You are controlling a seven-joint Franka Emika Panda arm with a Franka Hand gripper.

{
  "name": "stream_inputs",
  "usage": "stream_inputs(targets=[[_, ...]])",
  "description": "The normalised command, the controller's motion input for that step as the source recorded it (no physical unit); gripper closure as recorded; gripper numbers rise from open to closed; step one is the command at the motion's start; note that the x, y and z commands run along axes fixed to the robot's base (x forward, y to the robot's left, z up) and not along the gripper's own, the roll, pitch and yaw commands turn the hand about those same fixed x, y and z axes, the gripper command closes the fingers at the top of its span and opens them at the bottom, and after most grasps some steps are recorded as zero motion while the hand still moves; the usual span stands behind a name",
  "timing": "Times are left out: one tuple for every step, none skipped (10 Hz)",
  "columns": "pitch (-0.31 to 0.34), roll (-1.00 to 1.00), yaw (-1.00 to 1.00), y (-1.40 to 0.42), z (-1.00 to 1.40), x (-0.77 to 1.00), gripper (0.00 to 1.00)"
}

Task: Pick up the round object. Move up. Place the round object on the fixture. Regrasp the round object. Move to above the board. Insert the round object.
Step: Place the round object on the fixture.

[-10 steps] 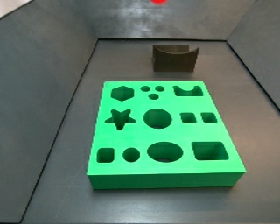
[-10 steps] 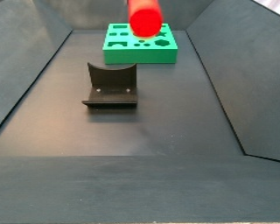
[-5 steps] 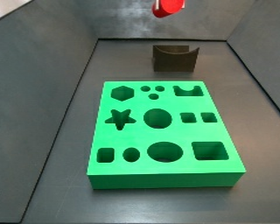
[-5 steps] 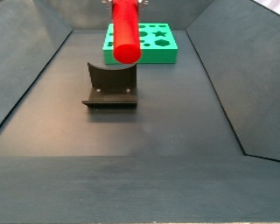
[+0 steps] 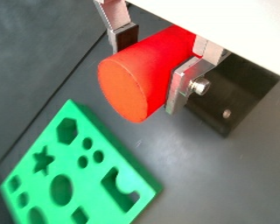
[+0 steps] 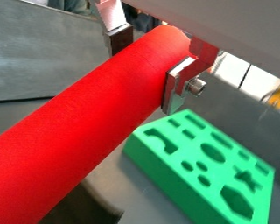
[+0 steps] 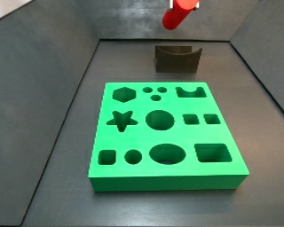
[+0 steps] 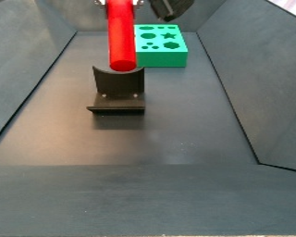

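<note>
The round object, a bright red cylinder peg [image 5: 145,77], is clamped between the silver fingers [image 5: 184,80] of my gripper [image 5: 154,54], which is shut on it near one end. In both side views the peg [image 7: 177,15] [image 8: 121,37] hangs tilted, its long free end pointing down, a little above the dark grey fixture [image 7: 177,58] [image 8: 117,91] and not touching it. The gripper itself is mostly cut off by the frame edge in the side views. The green board [image 7: 169,133] [image 8: 162,44] with its shaped holes lies on the floor beside the fixture.
Grey sloping walls [image 7: 43,71] enclose the dark floor [image 8: 151,157] on the sides. The fixture also shows in a wrist view [image 5: 241,98] behind the peg, and the board in both wrist views [image 5: 73,175] [image 6: 213,166].
The gripper has carried the peg from over the board side towards the fixture and lower. The peg now hangs with its free end just over the fixture's notch.
</note>
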Motion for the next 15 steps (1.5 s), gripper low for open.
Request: stream_inputs(targets=[[0.125,-1.0,-0.15,0.04,-0.02,0.09,1.0],[0.104,-0.93,-0.18,0.05,-0.01,0.06,1.0],[0.08,-0.74,-0.18,0.04,-0.02,0.06,1.0],[0.062,-0.55,-0.18,0.04,-0.02,0.08,1.0],[0.041,-0.32,-0.16,0.04,-0.02,0.09,1.0],[0.018,-0.22,-0.15,0.03,-0.01,0.07,1.0],[0.062,-0.18,-0.09,0.02,-1.0,0.08,1.0],[0.051,-0.17,-0.08,0.03,-1.0,0.09,1.0],[0.031,-0.16,-0.09,0.03,-1.0,0.1,1.0],[0.011,-0.13,-0.09,0.03,-1.0,0.11,1.0],[-0.004,-0.11,-0.08,0.04,-1.0,0.11,1.0],[-0.017,-0.09,-0.08,0.04,-1.0,0.12,1.0],[-0.04,-0.08,-0.07,0.04,-0.86,0.12,1.0],[-0.056,-0.07,-0.06,0.03,-0.7,0.1,1.0],[-0.065,-0.07,-0.04,0.02,-0.55,0.08,1.0]])
